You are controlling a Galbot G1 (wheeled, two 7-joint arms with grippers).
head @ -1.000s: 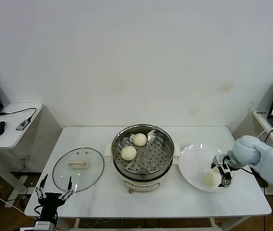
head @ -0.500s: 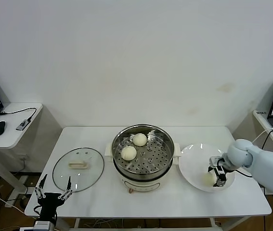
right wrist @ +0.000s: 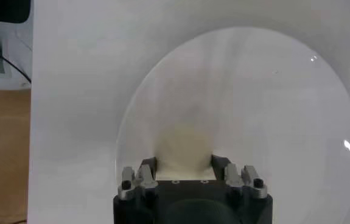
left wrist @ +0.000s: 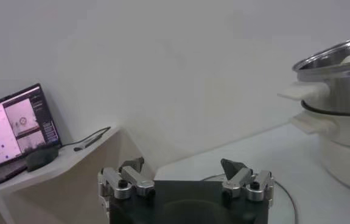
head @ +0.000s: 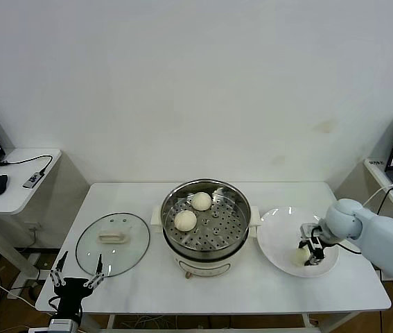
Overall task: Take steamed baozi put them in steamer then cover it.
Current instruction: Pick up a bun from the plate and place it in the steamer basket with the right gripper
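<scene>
The steamer stands mid-table with two baozi on its perforated tray, one at the back and one at the front left. A third baozi lies on the white plate to the steamer's right. My right gripper is down on the plate, its jaws pressed against both sides of this baozi, as the right wrist view shows. A fourth baozi is not in view. My left gripper hangs open and empty above the table's front left edge.
The glass lid with a cream handle lies flat on the table left of the steamer. The left wrist view shows the steamer's rim far off. Side desks with laptops stand at both sides of the table.
My right gripper has moved left and down onto the plate and its jaws now grip the baozi there. The left arm has not moved.
</scene>
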